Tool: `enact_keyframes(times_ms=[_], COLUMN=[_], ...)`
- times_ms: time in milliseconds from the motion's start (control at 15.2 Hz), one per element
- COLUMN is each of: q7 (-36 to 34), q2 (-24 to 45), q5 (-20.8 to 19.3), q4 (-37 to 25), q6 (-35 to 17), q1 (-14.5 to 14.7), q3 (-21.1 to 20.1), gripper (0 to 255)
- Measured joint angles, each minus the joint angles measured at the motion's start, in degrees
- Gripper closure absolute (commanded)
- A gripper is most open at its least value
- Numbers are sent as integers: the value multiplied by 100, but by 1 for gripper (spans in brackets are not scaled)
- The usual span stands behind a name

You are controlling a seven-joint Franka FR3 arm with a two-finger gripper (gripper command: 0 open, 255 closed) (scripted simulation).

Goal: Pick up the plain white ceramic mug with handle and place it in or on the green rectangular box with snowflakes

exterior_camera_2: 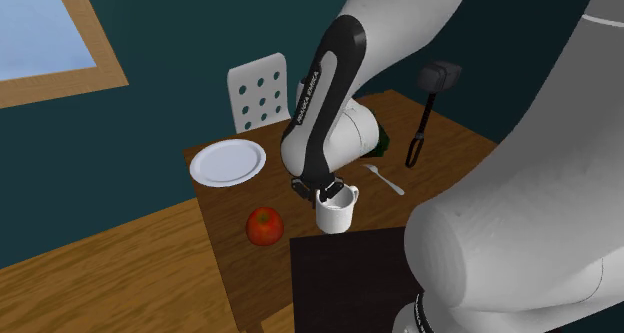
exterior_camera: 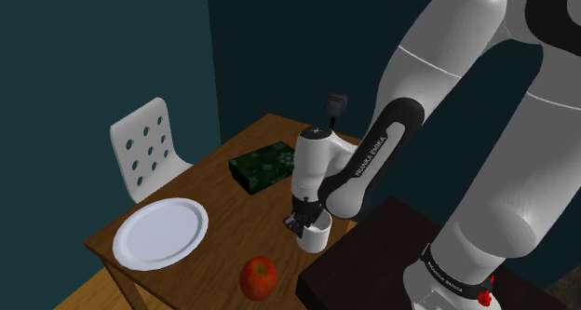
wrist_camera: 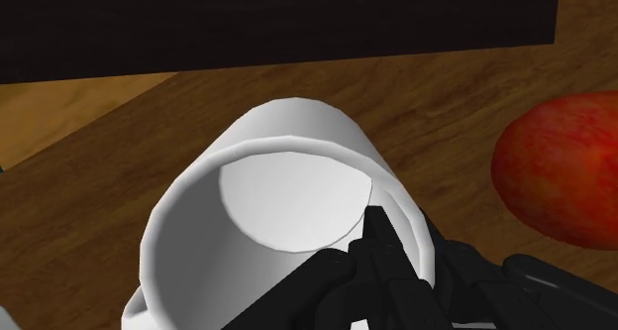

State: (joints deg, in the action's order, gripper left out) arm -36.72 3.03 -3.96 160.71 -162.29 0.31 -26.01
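The white mug (exterior_camera: 316, 235) stands upright at the table edge beside the dark stand, and I look down into its mouth (wrist_camera: 287, 194) in the wrist view. My black gripper (exterior_camera: 302, 223) comes down onto its rim, shut on the mug wall: one finger (wrist_camera: 377, 241) is inside and the other outside. In the second exterior view the gripper (exterior_camera_2: 321, 190) sits on the side of the mug (exterior_camera_2: 336, 212) nearer the apple. The dark green box with pale snowflakes (exterior_camera: 265, 164) lies flat on the table behind the arm. I cannot tell whether the mug touches the table.
A white plate (exterior_camera: 160, 232) lies toward the shoulder view's left and a red apple (exterior_camera: 258, 277) near the front edge, close to the mug. A white chair (exterior_camera: 149, 150) stands behind the table. A fork (exterior_camera_2: 385, 179) and a black utensil (exterior_camera_2: 425, 121) lie farther back. The dark stand (exterior_camera: 372, 252) borders the mug.
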Motion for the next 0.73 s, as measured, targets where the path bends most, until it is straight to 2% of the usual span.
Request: enact_keyframes(times_ms=[396,726], q7=[666,956], q2=[-744,-1307], q5=[931,1349], q4=[47,33], q6=[624,1169], q1=[77,229], q3=[-129,-62], gripper=[255,255])
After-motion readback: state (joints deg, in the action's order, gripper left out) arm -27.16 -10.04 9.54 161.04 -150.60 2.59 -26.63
